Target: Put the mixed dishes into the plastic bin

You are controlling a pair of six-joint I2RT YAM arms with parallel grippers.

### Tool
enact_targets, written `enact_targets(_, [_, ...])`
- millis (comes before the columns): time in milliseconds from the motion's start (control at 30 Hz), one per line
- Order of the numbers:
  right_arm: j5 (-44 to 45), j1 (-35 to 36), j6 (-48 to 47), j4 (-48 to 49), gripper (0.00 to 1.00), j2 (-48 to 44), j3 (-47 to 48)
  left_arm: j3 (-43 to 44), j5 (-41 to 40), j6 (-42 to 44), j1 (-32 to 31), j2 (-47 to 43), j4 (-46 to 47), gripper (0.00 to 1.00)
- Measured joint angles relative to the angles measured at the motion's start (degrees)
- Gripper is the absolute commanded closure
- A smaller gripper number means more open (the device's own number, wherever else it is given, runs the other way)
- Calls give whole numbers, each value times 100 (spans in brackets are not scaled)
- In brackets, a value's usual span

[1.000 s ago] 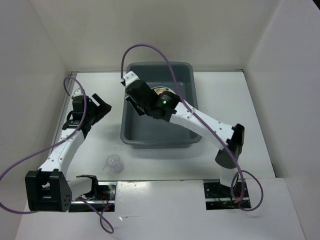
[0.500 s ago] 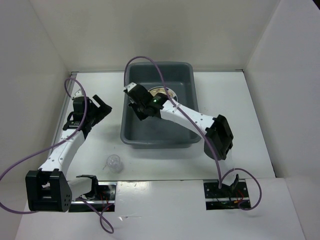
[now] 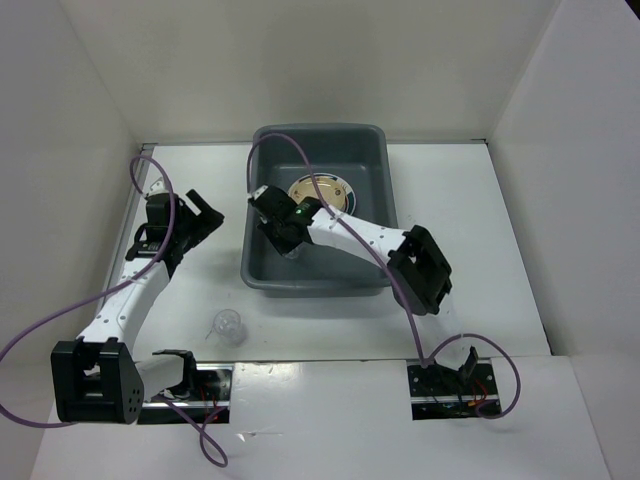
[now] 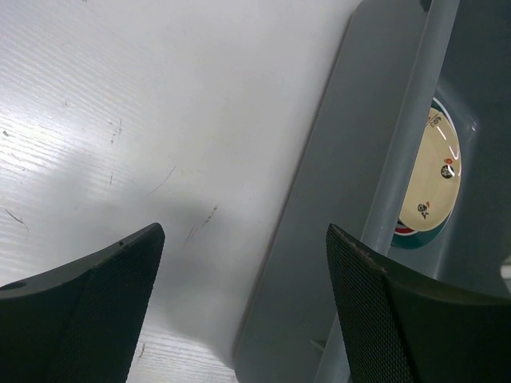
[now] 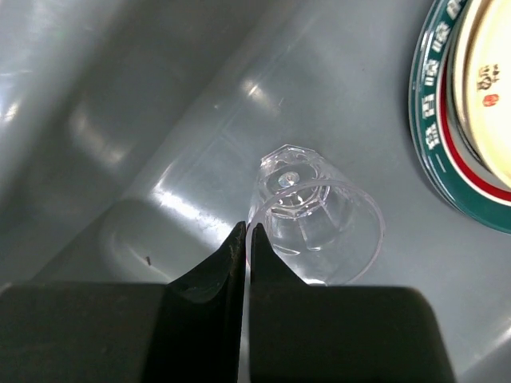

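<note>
left gripper (image 4: pixel 244 231) wide open, empty, beside bin (image 4: pixel 319 239) | right gripper (image 5: pixel 246 231) closed, tips at cup (image 5: pixel 315 215) in bin, near plates (image 3: pixel 320 192) | second cup (image 3: pixel 227 324) on table (image 3: pixel 480 220)

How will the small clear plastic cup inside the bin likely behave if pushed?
The small clear plastic cup looks thin-walled, so probably light and easily squeezed. Round and tapered, it may roll on the dark grey plastic bin's glossy floor.

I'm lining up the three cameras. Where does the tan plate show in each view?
Top external: tan plate in the bin's far half, above frame centre.
Left wrist: plate at right, half hidden behind the bin rim.
Right wrist: plate in the top right corner, cut off, right of the cup.
Shared landmark: the grey bin.
</note>
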Motion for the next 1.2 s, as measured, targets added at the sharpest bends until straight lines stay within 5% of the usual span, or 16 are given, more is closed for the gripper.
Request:
enact_targets(267, [0,0,31,9,89,146,0,-35,0,4,-9,0,-2,11])
enact_targets(400, [22,0,87,9,67,149,0,-42,0,4,-28,-13,0,11])
enact_targets(567, [92,0,120,7,50,101,0,-63,0,4,-33,-52,24,11])
enact_targets(1033, [-210,37,129,17,44,-2033,68,-122,-177,72,-33,101,105,9])
enact_targets(1200, [-321,833,125,118,44,-2614,-181,-122,-358,271,57,385,127,8])
